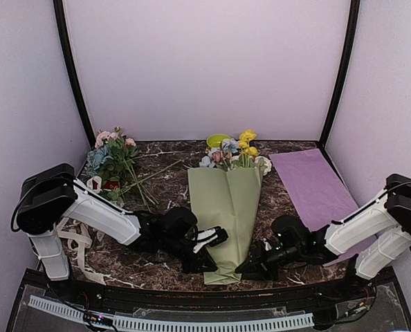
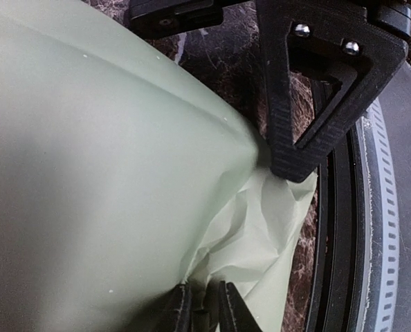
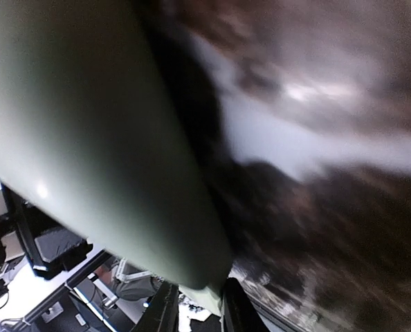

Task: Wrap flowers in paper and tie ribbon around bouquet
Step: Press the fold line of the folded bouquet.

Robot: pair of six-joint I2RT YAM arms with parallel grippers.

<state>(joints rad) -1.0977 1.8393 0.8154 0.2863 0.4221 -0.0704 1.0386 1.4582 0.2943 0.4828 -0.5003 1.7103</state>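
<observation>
Left gripper [image 2: 205,306] is pinching crumpled paper [image 2: 261,242] at the near tip of the bouquet [image 1: 226,207]. Right gripper [image 3: 195,308] sits narrow around the same tip from the right; view blurred, can't tell if clamped. Bouquet lies centre, flowers [image 1: 236,149] at far end. Paper looks thin and light, likely slippery, creases and tears easily. Grip the stem-stiffened neck, not loose edges. No readable writing.

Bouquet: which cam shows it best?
Top external: the whole bouquet, a green cone with flower heads at the far end. Left wrist shows only its crumpled narrow end close up; right wrist just a blurred stretch of it.
</observation>
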